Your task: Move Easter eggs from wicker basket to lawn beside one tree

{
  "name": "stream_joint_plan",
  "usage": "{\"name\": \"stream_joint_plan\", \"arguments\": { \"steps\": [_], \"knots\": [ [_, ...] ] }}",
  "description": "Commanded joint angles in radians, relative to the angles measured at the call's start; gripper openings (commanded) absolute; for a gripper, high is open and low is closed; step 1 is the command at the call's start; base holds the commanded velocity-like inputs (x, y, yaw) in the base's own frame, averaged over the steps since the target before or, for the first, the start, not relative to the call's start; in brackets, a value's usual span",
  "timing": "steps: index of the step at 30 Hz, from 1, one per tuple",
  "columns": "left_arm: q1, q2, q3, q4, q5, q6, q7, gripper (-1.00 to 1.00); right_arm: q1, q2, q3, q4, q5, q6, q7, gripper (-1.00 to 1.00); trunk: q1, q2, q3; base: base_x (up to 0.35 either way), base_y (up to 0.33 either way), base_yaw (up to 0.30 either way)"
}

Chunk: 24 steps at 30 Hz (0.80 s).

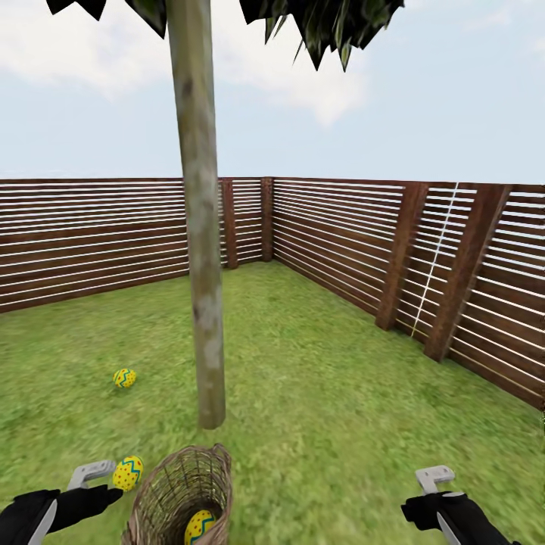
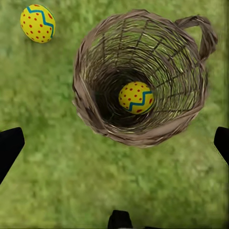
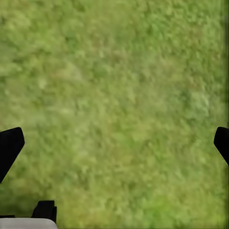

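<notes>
Wicker basket at frame centre holds one egg; the wide-spread left fingers aren't over its opening, so move the base, arms still

**What I can't fully see**

The wicker basket runs off the head view at six o'clock, its base cut away, and its wall hides the lower half of the egg inside. The tree loses its crown at twelve o'clock. My forearms are cropped at the bottom corners.
</notes>
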Motion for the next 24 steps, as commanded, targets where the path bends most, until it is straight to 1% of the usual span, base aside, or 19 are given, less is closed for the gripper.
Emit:
{"name": "stream_joint_plan", "arguments": {
  "steps": [1,9,13,17,24],
  "knots": [
    [-0.001,-0.002,0.004,-0.002,0.000,0.009,-0.005,1.00,-0.001,-0.001,0.004,-0.001,-0.008,0.004,-0.002,1.00,0.000,-0.001,-0.002,0.000,-0.306,0.000],
    [-0.001,-0.006,0.006,-0.002,-0.001,0.009,-0.005,1.00,-0.001,-0.001,0.004,-0.001,-0.007,0.003,-0.002,1.00,0.000,-0.001,-0.002,0.000,-0.299,0.000],
    [-0.001,-0.004,0.007,-0.003,0.000,0.007,-0.005,1.00,-0.001,-0.001,0.007,-0.001,-0.007,0.002,-0.002,1.00,0.000,-0.001,-0.002,0.057,-0.079,0.000],
    [-0.001,-0.003,0.010,-0.003,0.000,0.006,-0.004,1.00,-0.001,0.000,0.007,-0.001,-0.006,0.002,-0.002,1.00,0.000,-0.001,-0.002,0.252,-0.085,0.000],
    [-0.001,0.000,0.013,-0.003,0.000,0.006,-0.003,1.00,-0.001,0.000,0.008,-0.001,-0.006,0.002,-0.002,1.00,0.000,-0.001,-0.002,0.324,-0.011,0.000]
  ]
}}
